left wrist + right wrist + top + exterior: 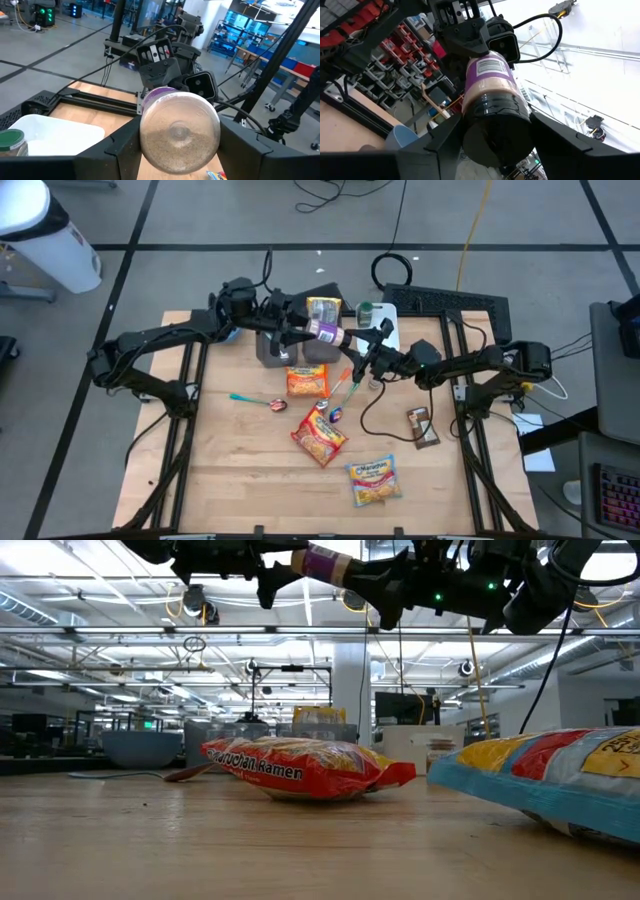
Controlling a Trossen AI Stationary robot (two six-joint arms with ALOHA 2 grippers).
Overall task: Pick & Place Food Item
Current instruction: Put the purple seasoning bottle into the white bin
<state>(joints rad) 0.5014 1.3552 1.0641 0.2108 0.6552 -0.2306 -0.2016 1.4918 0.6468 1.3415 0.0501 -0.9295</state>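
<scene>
I held the jar (326, 331) level above the table (230, 470), my left gripper (300, 332) clamping its base; its capped end lay between my right gripper (358, 346) fingers, which had closed on it.

This is a robotics lab set in a large open industrial hall. The pale wooden bench (240, 470) stands on a grey concrete floor (200, 220) marked with dark taped lines, with loose black cables (330, 192) and a yellow cord (470, 230) trailing across it. A black computer keyboard (450, 300) lies at the bench's far edge. Level across the bench, long rows of ceiling strip lights (90, 650), steel overhead trusses (300, 632) and dark monitors (400, 707) show. Blue metal shelving racks (235, 35) and red plastic parts bins (405, 37) line the background.
</scene>
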